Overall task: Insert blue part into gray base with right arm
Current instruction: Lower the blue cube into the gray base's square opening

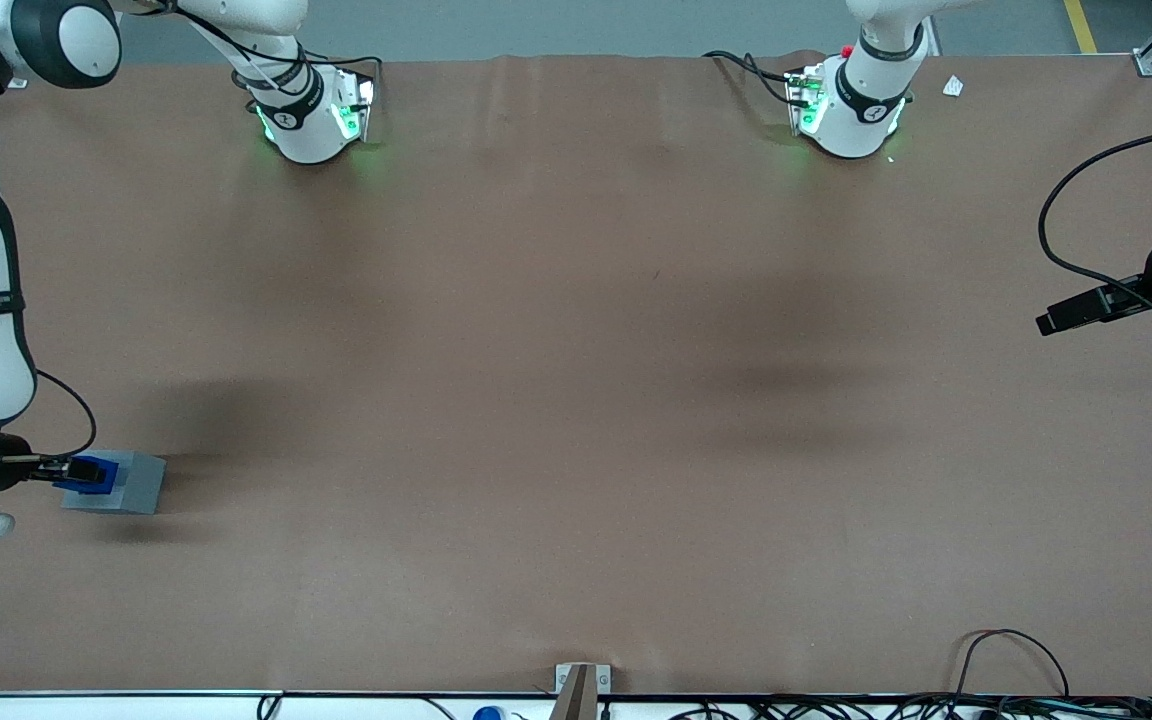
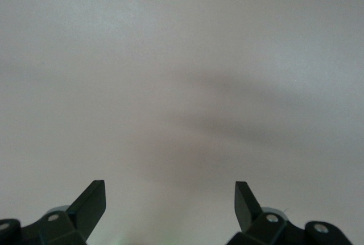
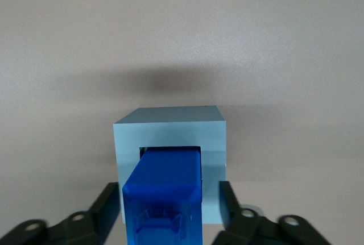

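At the lower left of the front view, the claw (image 1: 76, 474) lets go of the blue part (image 1: 96, 473) — tilted into the gray base (image 1: 126, 483) recess — so it can seat.

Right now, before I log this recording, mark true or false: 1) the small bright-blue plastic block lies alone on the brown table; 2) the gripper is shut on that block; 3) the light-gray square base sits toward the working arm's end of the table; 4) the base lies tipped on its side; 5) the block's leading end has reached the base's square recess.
1) False: the blue block is in the gray base, not on the table.
2) False.
3) True.
4) False: the base stands flat, recess upward.
5) True: the wrist view shows its end at the recess opening.
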